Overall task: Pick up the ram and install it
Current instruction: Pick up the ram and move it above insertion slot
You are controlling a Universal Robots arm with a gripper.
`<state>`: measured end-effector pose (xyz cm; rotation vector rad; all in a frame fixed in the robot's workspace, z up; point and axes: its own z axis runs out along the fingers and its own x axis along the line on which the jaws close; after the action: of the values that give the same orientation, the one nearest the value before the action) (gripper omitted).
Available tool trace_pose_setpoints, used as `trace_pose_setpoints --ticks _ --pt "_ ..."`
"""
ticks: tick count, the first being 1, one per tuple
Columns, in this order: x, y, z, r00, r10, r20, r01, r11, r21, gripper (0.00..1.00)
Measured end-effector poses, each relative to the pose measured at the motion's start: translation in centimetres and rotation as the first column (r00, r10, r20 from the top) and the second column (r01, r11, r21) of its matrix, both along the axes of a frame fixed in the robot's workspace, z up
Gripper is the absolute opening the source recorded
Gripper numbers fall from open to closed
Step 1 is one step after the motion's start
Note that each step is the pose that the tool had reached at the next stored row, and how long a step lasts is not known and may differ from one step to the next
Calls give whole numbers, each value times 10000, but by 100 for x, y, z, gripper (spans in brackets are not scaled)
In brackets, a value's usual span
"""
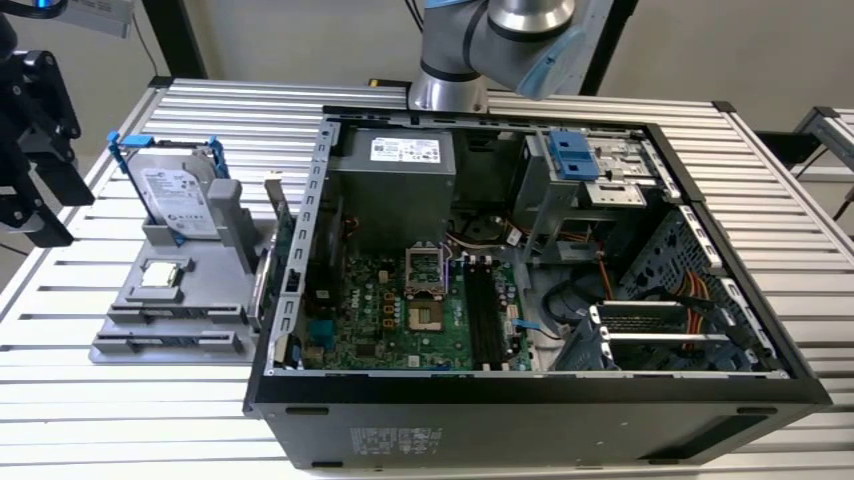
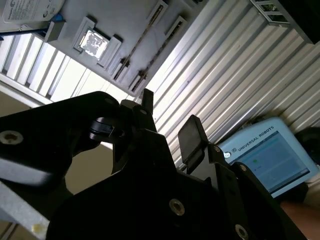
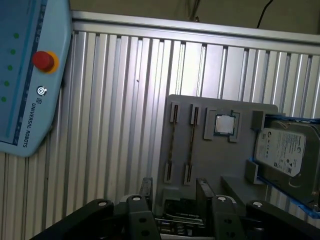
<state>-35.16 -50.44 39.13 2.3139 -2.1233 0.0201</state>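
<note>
One gripper [image 1: 47, 195] hung at the exterior view's left edge, up off the slatted table [image 1: 80, 400] and well apart from the PC case [image 1: 534, 400]. In both wrist views its fingers [image 3: 202, 192] stood spread w/ an empty gap btwn them, so it was open and held nothing.

An expansion card showed in the first wrist view as a thin green board strip past the gap btwn the fingers, at the edge of the grey fixture [image 3: 210, 160]. Most of it was hidden by the gripper body. In the exterior view the card [image 1: 275, 203] looked like a thin blade on edge at the fixture's case side, just beside the case wall. Couldn't tell for sure it was the same card. The ram wasn't in the long black mobo slots [image 1: 483, 315].

On the fixture: a hard drive [image 1: 174, 190] w/ blue rails propped at the far end, a CPU chip [image 1: 163, 272] in a square pocket nearer the camera, then two narrow holders. Those held the ram.

A teach pendant [image 3: 25, 75] w/ a red button showed in the first wrist view, apart from the fixture.
</note>
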Motion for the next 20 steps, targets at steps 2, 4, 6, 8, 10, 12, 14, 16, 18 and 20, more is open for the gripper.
trace_pose_setpoints --ticks 2,4,6,8,10,12,14,16,18,20 --pt "0 1 -3 9999 -157 2 157 9999 2 100" --pt "0 2 -5 9993 -361 1 361 9993 1 100" --pt "1 3 -10 9984 -560 2 560 9984 2 100" --pt "0 4 -15 9970 -776 1 776 9970 1 100" --pt "0 5 -18 9953 -964 1 964 9953 0 100" --pt "0 5 -18 9945 -1046 0 1046 9945 0 100" --pt "0 5 -19 9945 -1051 1 1051 9945 1 100" --pt "0 5 -19 9944 -1053 1 1053 9944 1 100" --pt "0 5 -19 9944 -1055 1 1055 9944 1 100" --pt "1 5 -22 9944 -1054 1 1054 9944 1 100"
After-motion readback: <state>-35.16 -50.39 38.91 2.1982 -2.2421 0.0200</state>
